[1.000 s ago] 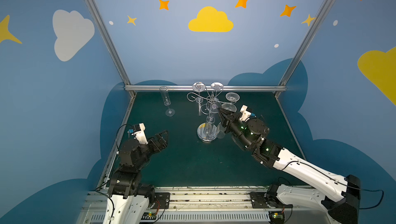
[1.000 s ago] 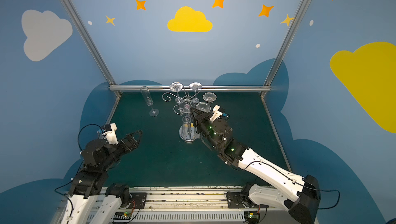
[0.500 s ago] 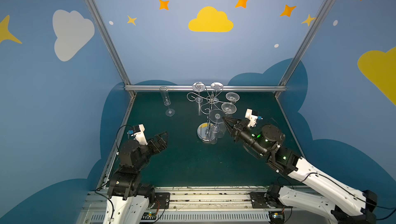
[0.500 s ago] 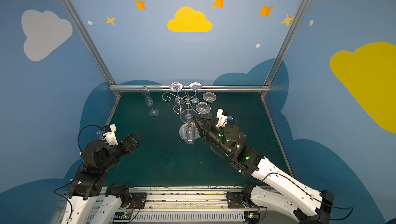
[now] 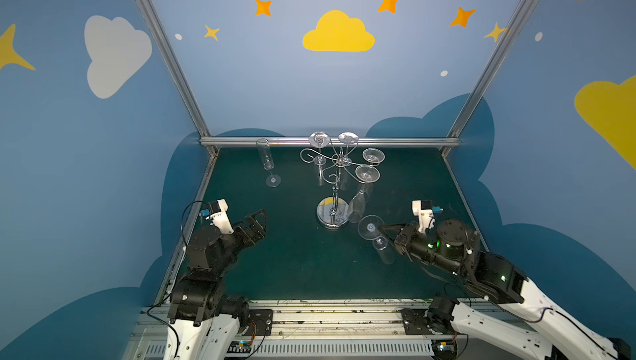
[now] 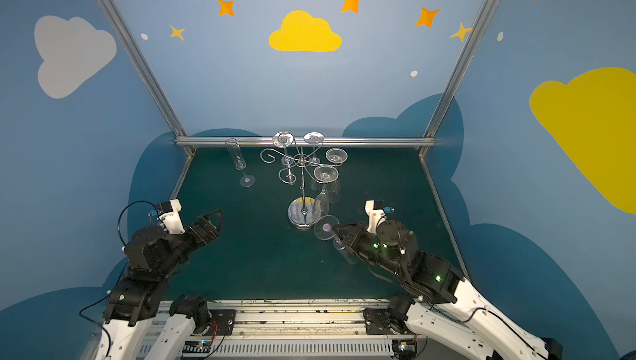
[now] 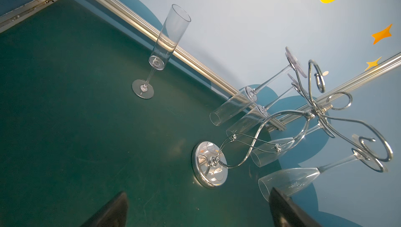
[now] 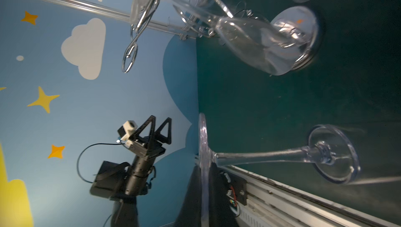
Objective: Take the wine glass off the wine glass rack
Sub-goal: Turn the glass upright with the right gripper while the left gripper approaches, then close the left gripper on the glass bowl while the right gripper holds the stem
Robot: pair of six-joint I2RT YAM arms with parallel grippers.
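The wine glass (image 5: 369, 228) (image 6: 325, 228) is clear and hangs upside down, foot up and bowl toward the mat. My right gripper (image 5: 381, 228) (image 6: 336, 228) (image 8: 204, 193) is shut on the rim of its foot. The glass is off the wine glass rack (image 5: 339, 160) (image 6: 301, 159), in front and right of the rack's mirror base (image 5: 332, 212) (image 7: 209, 164). In the right wrist view its stem (image 8: 260, 156) runs toward the mat. My left gripper (image 5: 258, 222) (image 6: 213, 220) (image 7: 198, 210) stands open and empty at the left front.
Several more glasses hang upside down from the rack's arms; the nearest one (image 5: 358, 200) is tilted beside the base. A tall flute (image 5: 268, 162) (image 7: 165, 45) stands upright at the back left. A metal rail (image 5: 330, 141) bounds the green mat at the back.
My right gripper has pulled back from the rack toward the front right, carrying the wine glass off its arm. The left arm has moved slightly.
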